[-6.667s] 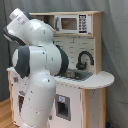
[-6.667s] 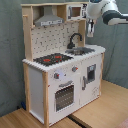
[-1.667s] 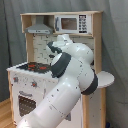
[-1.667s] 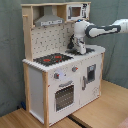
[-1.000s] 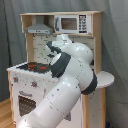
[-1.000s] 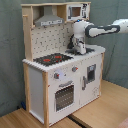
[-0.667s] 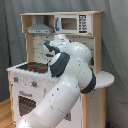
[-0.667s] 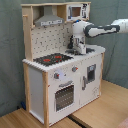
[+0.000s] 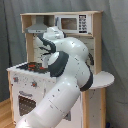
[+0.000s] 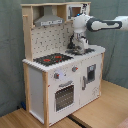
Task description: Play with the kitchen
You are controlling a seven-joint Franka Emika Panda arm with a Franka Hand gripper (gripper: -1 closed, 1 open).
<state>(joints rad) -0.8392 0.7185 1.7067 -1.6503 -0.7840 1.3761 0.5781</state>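
The kitchen [image 10: 60, 80] is a white and light-wood toy with a black stovetop [image 10: 52, 59] with red burners, a pegboard back [image 10: 47, 39], a grey hood [image 10: 48, 20] and an oven door [image 10: 64, 97]. In the second exterior view my arm [image 10: 105, 23] reaches in from the right and bends down. My gripper [image 10: 74, 48] hangs just over the sink area [image 10: 86, 51] at the counter's right end, hiding the faucet. In the first exterior view my white arm [image 9: 70, 65] covers most of the kitchen [image 9: 25, 80]; the stovetop [image 9: 32, 65] and hood [image 9: 37, 27] show.
A toy microwave [image 9: 72, 22] sits on the top shelf beside the hood. A round white side shelf [image 9: 102, 79] sticks out from the kitchen. The kitchen stands on a wooden table [image 10: 100, 112], with a grey curtain [image 10: 10, 55] behind it.
Since 6.7 s ago the arm has swung from high at the side down to the sink. Over the last second the gripper has moved slightly higher and toward the stovetop.
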